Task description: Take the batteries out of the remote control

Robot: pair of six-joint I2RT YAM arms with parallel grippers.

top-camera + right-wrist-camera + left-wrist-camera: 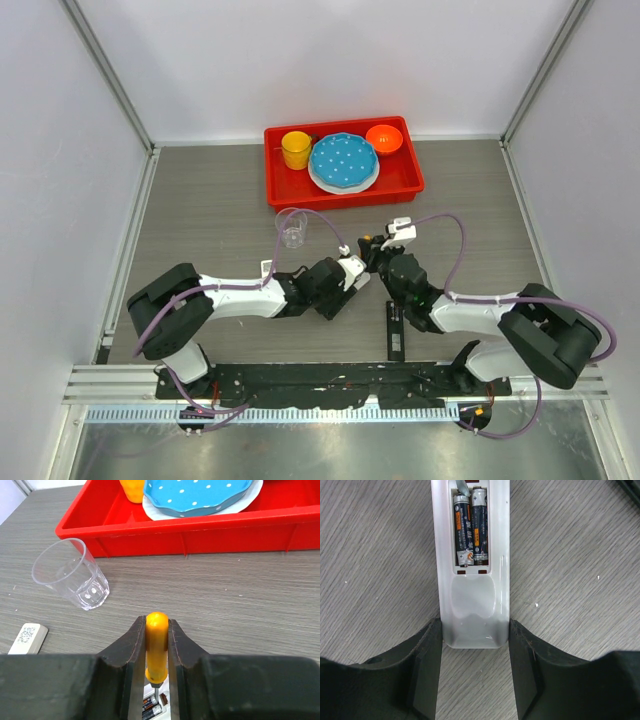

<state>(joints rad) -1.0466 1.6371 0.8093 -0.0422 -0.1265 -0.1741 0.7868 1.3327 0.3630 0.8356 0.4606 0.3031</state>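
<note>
Left gripper [475,632] pinches the end of the white plastic remote control [470,600]. Two dark slim batteries [470,530] sit in its open bay: light, slick, likely spring-held. Right gripper [156,645] clamps the orange-handled screwdriver [156,622]; pry at a battery end. Tip contact unclear from here.

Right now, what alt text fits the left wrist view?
A white remote control lies back-up with its cover off, showing two batteries side by side in the open compartment. The left gripper clamps its near end on a wood-grain table; a screwdriver tip pokes in above one battery.
</note>
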